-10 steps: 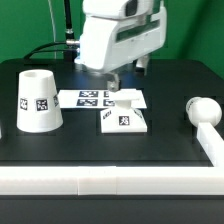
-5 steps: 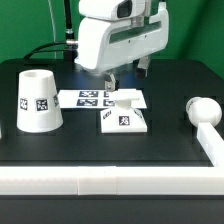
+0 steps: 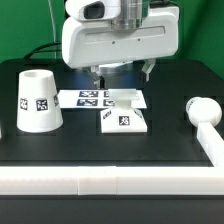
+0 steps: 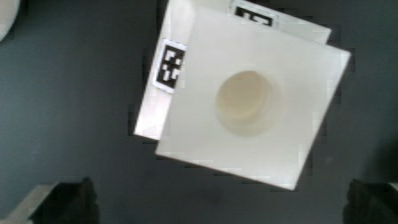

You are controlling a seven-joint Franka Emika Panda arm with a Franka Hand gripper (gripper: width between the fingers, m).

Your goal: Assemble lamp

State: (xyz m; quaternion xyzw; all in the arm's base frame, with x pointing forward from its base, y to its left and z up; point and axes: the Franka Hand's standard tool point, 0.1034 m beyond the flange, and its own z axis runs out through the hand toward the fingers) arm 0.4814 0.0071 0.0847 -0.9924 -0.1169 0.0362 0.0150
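Observation:
The lamp base [image 3: 124, 119], a white foot with a square top and a tag on its sloping front, lies on the black table near the middle. In the wrist view the base [image 4: 249, 100] shows from above with a round socket in its middle. The tapered shade [image 3: 36, 100] stands at the exterior view's left. The rounded bulb [image 3: 201, 110] lies at the exterior view's right. My gripper [image 4: 217, 205] hangs above the base, open and empty, its dark fingertips [image 4: 64, 203] wide apart. In the exterior view the gripper's fingers show below the robot body.
The marker board [image 3: 92, 98] lies flat behind the base, partly hidden by it. A white rail [image 3: 110, 181] runs along the table's front edge and another [image 3: 210, 145] runs along the exterior view's right side.
The arm has turned almost in place, so its body looks wider. The lamp parts have not moved.

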